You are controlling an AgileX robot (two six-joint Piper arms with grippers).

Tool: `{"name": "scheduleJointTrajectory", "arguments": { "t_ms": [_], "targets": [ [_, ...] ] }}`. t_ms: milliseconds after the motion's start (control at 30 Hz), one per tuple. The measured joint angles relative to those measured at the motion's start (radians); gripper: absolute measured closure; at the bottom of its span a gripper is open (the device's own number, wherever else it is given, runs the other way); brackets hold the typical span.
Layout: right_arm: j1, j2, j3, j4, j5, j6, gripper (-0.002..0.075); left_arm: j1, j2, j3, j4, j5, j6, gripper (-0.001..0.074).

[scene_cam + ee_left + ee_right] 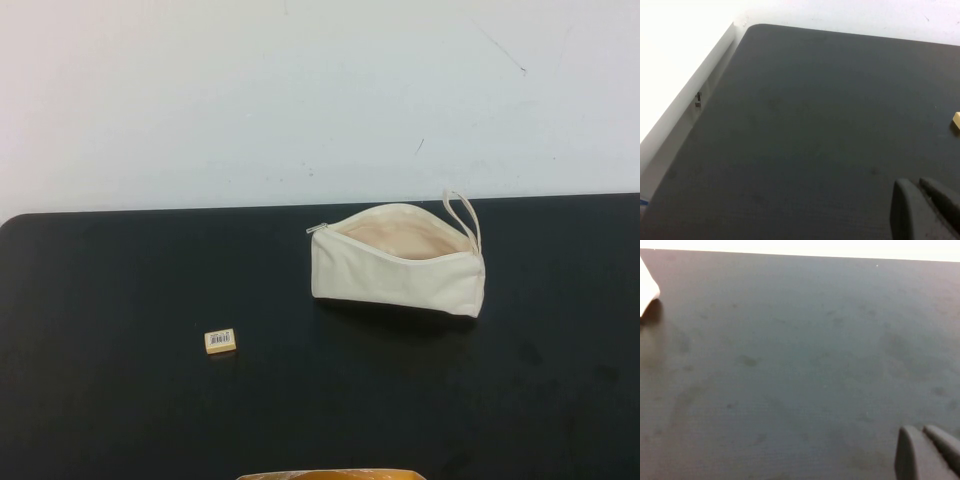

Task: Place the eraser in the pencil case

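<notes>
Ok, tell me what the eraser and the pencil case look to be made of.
The eraser: likely rubber or vinyl, a matte tan-yellow block with a white barcode label that looks like paper. The pencil case: cream woven fabric, probably canvas or cotton, soft and sagging, with a peach lining and a zip. The left claw and right claw sit low over bare tabletop; both look like matte dark plastic.

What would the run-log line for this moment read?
eraser: on table, untouched | pencil case: unzipped, apart from eraser | left gripper: shut, above table | right gripper: shut, above table
</notes>
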Motion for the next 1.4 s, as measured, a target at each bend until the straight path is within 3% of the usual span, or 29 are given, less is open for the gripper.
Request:
{"name": "scheduleJointTrajectory", "arguments": {
  "t_ms": [167,367,667,800,1033,1267,1400],
  "targets": [
    [0.000,0.000,0.000,0.000,0.000,0.000,0.0727,0.000,0.000,0.000,-0.085,-0.027,-0.049,0.0738],
    [0.000,0.000,0.000,0.000,0.000,0.000,0.0727,0.000,0.000,0.004,-0.702,-0.174,-0.303,0.0738],
    [0.000,0.000,0.000,0.000,0.000,0.000,0.0727,0.000,0.000,0.004,-0.872,-0.420,-0.285,0.0738],
    [0.000,0.000,0.000,0.000,0.000,0.000,0.0727,0.000,0.000,0.004,-0.807,-0.433,-0.258,0.0738],
    [0.000,0.000,0.000,0.000,0.000,0.000,0.0727,0.000,0.143,-0.264,-0.468,-0.112,0.010,0.0738],
    [0.000,0.000,0.000,0.000,0.000,0.000,0.0727,0.000,0.572,-0.665,-0.384,0.325,0.403,0.0738],
    [0.000,0.000,0.000,0.000,0.000,0.000,0.0727,-0.036,0.808,-0.848,-0.346,0.418,0.473,0.0738]
  ]
}}
